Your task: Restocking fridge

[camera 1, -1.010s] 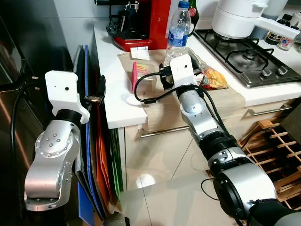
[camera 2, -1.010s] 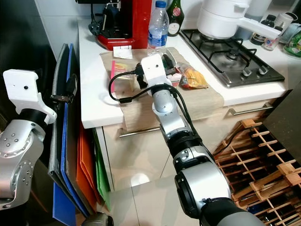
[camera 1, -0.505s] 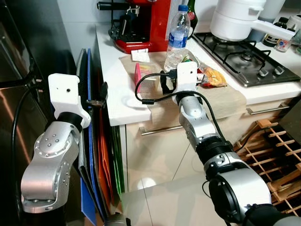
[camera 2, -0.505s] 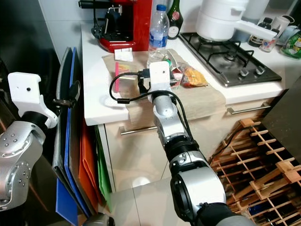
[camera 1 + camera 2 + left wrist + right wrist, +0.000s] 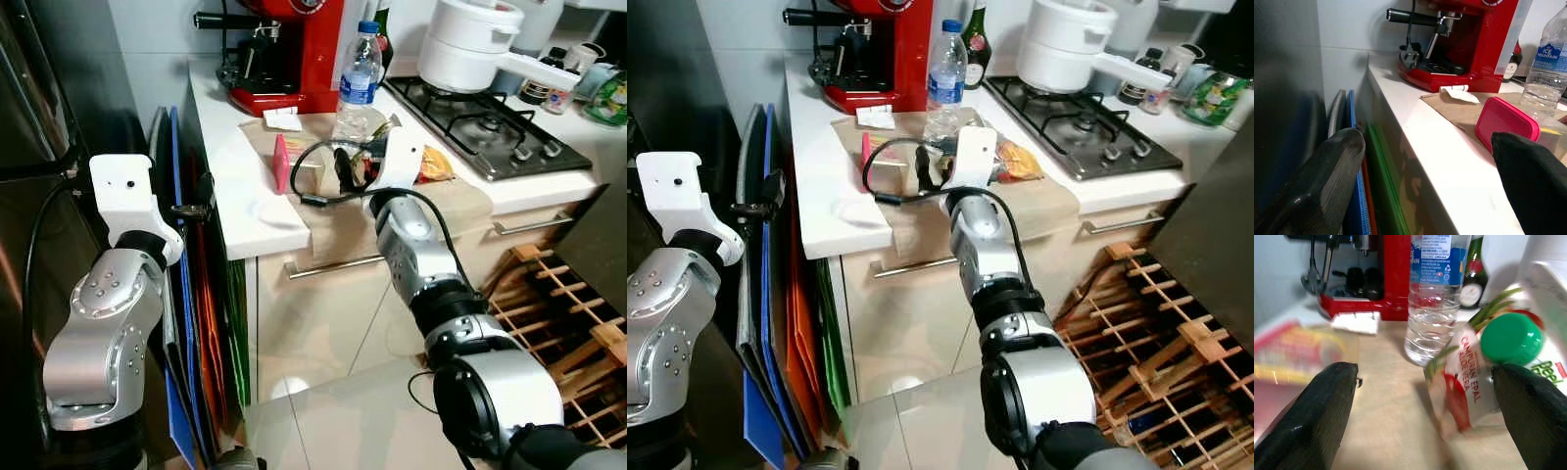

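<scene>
Both fingers of the right gripper (image 5: 1425,396) stand spread, empty, before the green-capped carton (image 5: 1474,367); careless closure could topple the water bottle (image 5: 1432,298) (just beside).

arms: silver, ribbed round joints, small screws | wrist housings: white, boxy | cables: black, looped | fingers: black

You could read "ICE" on the blue label of the water bottle (image 5: 1549,58), with "MOUNTAIN" beneath it. The carton with the green cap (image 5: 1484,372) carried "CAMPURAN EPAL ALOE VERA" down its side, and green lettering like "Peel" showed beside the cap.
</scene>
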Tool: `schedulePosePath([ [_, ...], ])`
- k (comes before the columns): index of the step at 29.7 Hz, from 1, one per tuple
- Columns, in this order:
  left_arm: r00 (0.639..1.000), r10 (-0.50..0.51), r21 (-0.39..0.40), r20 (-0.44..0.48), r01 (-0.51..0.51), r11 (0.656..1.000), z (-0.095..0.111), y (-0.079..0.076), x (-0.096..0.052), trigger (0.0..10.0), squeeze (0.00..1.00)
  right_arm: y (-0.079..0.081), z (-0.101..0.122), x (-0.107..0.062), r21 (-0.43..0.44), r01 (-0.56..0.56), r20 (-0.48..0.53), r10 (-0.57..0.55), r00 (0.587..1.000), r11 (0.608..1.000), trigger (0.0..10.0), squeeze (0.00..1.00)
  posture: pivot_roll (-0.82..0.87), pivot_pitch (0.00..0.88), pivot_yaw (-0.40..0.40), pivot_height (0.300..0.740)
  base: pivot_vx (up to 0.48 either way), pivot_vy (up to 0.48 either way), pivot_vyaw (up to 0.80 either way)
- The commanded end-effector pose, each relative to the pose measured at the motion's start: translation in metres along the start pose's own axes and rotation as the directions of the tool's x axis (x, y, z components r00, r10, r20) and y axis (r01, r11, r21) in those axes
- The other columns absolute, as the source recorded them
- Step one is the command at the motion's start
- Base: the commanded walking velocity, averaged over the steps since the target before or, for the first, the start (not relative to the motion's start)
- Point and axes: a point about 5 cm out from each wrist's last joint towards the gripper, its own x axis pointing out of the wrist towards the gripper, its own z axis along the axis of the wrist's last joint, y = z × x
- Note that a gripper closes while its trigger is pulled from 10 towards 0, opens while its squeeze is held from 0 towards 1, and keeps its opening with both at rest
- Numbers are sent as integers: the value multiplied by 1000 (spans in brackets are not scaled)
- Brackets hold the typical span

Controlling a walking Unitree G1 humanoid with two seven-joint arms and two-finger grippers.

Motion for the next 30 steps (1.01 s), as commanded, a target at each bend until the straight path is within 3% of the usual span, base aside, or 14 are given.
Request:
schedulePosePath([
  [1, 999, -23, 13, 29, 23, 1000, 4, -7, 5, 10000, 0, -4, 9, -1, -87, 22, 72, -16, 997, 996, 10000, 0, 200, 0, -32, 740, 0, 0, 0],
  [7, 995, -68, 7, 68, 68, 998, 6, -20, 16, 10000, 0, -12, 34, -6, -127, 81, 223, -52, 973, 989, 10000, 0, 141, 0, -22, 740, 0, 0, 0],
  [11, 990, -115, 21, 79, 114, 993, 1, -36, 24, 10000, 0, -39, 48, -8, -143, 169, 284, -123, 951, 975, 10000, 0, 93, 0, -11, 740, 0, 0, 0],
  [20, 986, -123, 14, 109, 122, 992, 0, -43, 34, 10000, 0, -46, 56, -8, -168, 183, 314, -124, 941, 969, 10000, 0, 74, 0, -19, 740, 0, 0, 0],
  [30, 977, -146, 53, 158, 139, 989, 5, -48, 44, 10000, 0, -52, 44, -10, -157, 194, 272, -147, 951, 968, 10000, 0, 74, 0, -6, 740, 0, 0, 0],
])
